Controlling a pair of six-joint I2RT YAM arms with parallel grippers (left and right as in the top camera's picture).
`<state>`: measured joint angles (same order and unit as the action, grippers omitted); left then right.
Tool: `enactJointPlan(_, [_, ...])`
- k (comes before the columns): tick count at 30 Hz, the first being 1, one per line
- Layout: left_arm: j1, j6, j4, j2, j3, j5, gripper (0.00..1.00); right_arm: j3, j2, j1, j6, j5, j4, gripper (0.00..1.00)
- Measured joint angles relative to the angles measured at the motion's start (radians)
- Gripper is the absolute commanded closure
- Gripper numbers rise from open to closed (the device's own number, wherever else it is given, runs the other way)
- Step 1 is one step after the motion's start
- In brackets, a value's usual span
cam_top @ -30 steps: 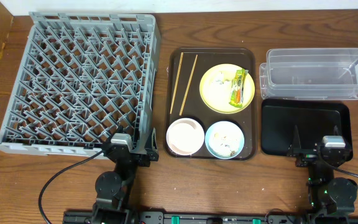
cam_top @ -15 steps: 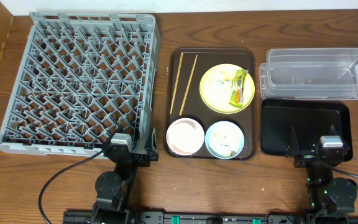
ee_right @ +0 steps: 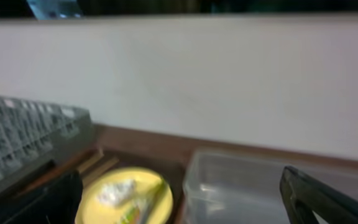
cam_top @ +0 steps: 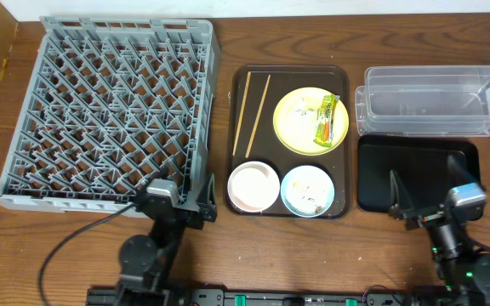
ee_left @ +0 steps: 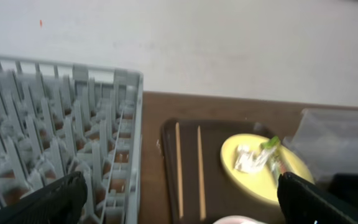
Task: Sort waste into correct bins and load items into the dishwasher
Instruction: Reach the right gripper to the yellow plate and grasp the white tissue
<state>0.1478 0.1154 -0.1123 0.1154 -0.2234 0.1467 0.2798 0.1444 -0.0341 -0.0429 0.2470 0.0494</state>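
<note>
The grey dish rack (cam_top: 117, 102) fills the left. On the brown serving tray (cam_top: 266, 149) lie two chopsticks (cam_top: 252, 102), a yellow plate (cam_top: 300, 127) with the green-orange wrapper (cam_top: 327, 119) and a crumpled white wrapper, a pinkish bowl (cam_top: 253, 186) and a blue bowl (cam_top: 306, 189) with scraps. The clear tub (cam_top: 432, 102) and black tray (cam_top: 415, 170) sit at the right. My left gripper (cam_top: 179, 201) is open and empty at the rack's front right corner. My right gripper (cam_top: 430, 192) is open and empty over the black tray's front edge. No white cup shows.
The left wrist view shows the rack (ee_left: 55, 155), chopsticks (ee_left: 179, 168) and plate (ee_left: 260, 174) ahead. The blurred right wrist view shows the plate (ee_right: 104, 199) and clear tub (ee_right: 241, 186). A white wall stands behind the table.
Both arms have shifted slightly: the left arm's base link swung left, the right wrist moved right and further over the black tray. No object has moved.
</note>
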Motion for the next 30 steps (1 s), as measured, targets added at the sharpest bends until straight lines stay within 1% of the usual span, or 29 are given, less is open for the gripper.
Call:
enactJointPlan(1, [0.000,0.003,-0.021,0.036,-0.057,0.004,0.02,0.073,0.069,0.000,0.000,0.021,0.027,0.01])
enactJointPlan(3, [0.000,0.013,-0.063,0.110,-0.160,0.008,0.02,0.155,0.161,0.000,-0.001,0.048,0.072,0.01])
enactJointPlan(5, [0.000,0.020,-0.118,0.219,-0.275,0.031,0.02,0.266,0.301,0.000,-0.005,0.087,0.159,0.01])
enactJointPlan(8, [0.000,0.026,-0.251,0.405,-0.457,0.084,0.02,0.452,0.538,0.000,-0.022,0.135,0.330,0.01])
enactJointPlan(11, [0.000,0.032,-0.435,0.588,-0.636,0.136,0.02,0.665,0.756,-0.003,-0.029,0.163,0.547,0.01])
enactJointPlan(14, [0.000,0.039,-0.553,0.732,-0.777,0.167,0.02,0.890,0.967,-0.013,-0.029,0.177,0.705,0.01])
enactJointPlan(16, [0.000,0.040,-0.590,0.800,-0.842,0.180,0.02,0.982,1.056,-0.018,-0.034,0.188,0.717,0.01])
enactJointPlan(18, [0.000,0.042,-0.596,0.836,-0.871,0.189,0.02,1.035,1.120,-0.018,-0.060,0.209,0.714,0.01])
enactJointPlan(21, [0.000,0.042,-0.629,0.858,-0.877,0.194,0.02,1.048,1.195,-0.021,-0.102,0.269,0.644,0.01])
enactJointPlan(23, [0.000,0.042,-0.654,0.865,-0.877,0.195,0.02,1.050,1.242,-0.039,-0.114,0.293,0.633,0.01])
enactJointPlan(25, [0.000,0.042,-0.676,0.866,-0.877,0.196,0.02,1.060,1.294,-0.089,-0.126,0.286,0.655,0.01])
enactJointPlan(28, [0.000,0.042,-0.692,0.866,-0.877,0.196,0.02,1.091,1.369,-0.190,-0.133,0.219,0.697,0.01])
enactJointPlan(29, [0.000,0.042,-0.693,0.866,-0.877,0.196,0.02,1.107,1.395,-0.227,-0.132,0.182,0.714,0.02])
enactJointPlan(30, [0.000,0.042,-0.693,0.866,-0.877,0.196,0.02,1.130,1.430,-0.269,-0.131,0.143,0.726,0.07])
